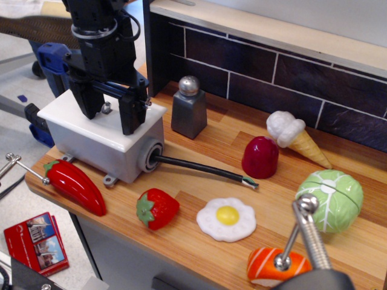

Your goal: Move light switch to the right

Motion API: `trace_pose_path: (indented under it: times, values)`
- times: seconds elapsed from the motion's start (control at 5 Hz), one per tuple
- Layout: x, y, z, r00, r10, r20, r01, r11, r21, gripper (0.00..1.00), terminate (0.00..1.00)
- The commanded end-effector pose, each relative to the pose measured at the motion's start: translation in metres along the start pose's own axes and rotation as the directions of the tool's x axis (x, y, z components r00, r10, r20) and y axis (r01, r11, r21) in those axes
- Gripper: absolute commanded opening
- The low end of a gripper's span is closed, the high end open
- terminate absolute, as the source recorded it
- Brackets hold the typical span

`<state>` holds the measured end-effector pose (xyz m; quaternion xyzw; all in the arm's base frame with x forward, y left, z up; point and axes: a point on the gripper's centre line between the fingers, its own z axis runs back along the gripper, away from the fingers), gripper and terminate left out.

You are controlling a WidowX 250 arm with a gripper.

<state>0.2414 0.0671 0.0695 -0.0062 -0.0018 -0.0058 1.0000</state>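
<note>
The light switch is a small silvery toggle lever (106, 108) in a white cover plate (63, 113) on a grey box (103, 151), with a black cable (199, 170) leaving its right end. My black gripper (110, 116) hangs over the plate, fingers pointing down and apart. The lever stands between them, right beside the left finger (89, 104). The right finger (129, 118) is near the plate's right end. Nothing is held.
A grey salt shaker (188, 107) stands just right of the box. On the wooden counter (199, 199) lie a red pepper (75, 186), strawberry (157, 208), fried egg (226, 219), red cup (260, 157), ice cream cone (296, 139), cabbage (331, 198) and sushi (272, 266). A dark tiled wall (272, 72) runs behind.
</note>
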Motion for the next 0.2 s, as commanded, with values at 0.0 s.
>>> trace_pose_path:
  times: [0.0]
  values:
    - [0.0062, -0.0050, 0.0214, 1.000, -0.005, 0.024, 0.005, 1.000, -0.008, 1.00, 1.00]
